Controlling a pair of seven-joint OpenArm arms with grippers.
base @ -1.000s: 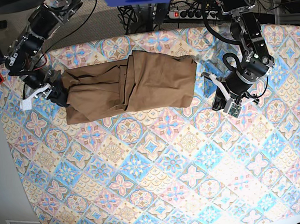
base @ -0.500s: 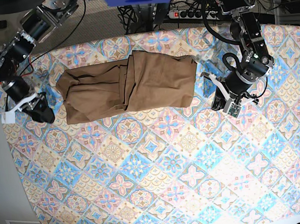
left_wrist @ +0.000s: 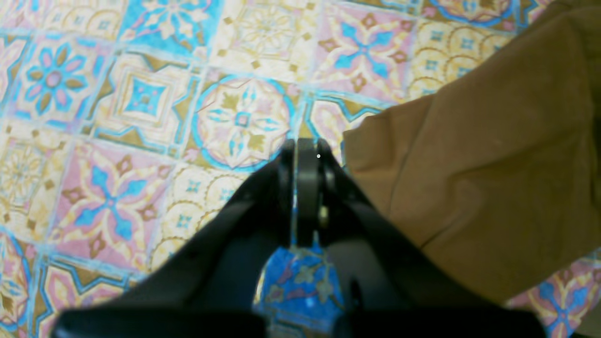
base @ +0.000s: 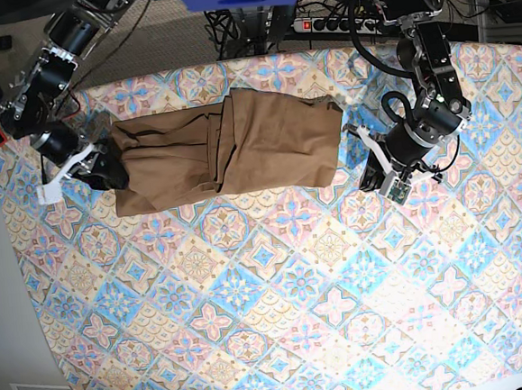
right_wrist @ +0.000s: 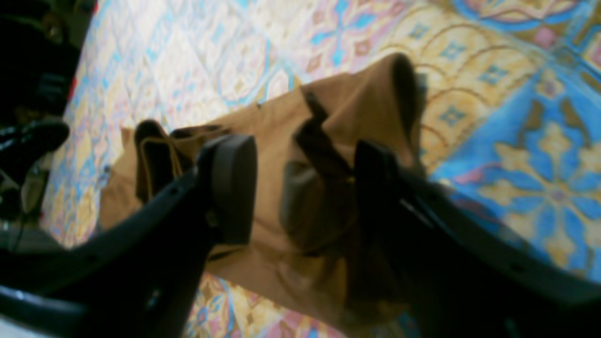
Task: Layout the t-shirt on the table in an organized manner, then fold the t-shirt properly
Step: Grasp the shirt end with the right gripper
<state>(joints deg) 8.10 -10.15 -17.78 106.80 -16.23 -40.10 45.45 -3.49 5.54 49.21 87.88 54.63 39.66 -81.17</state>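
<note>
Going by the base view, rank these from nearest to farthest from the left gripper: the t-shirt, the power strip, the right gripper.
Measured from the left gripper, shut, on the view's right:
1. The t-shirt, just to its left, near edge close but apart.
2. The power strip, on the floor beyond the table's far edge.
3. The right gripper, open at the t-shirt's opposite end, on the view's left.

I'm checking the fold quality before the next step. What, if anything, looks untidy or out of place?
The t-shirt is folded but uneven: its end by the right end effector is bunched in loose, open layers, and long wrinkles run across it. The end by the left end effector lies flatter.
</note>
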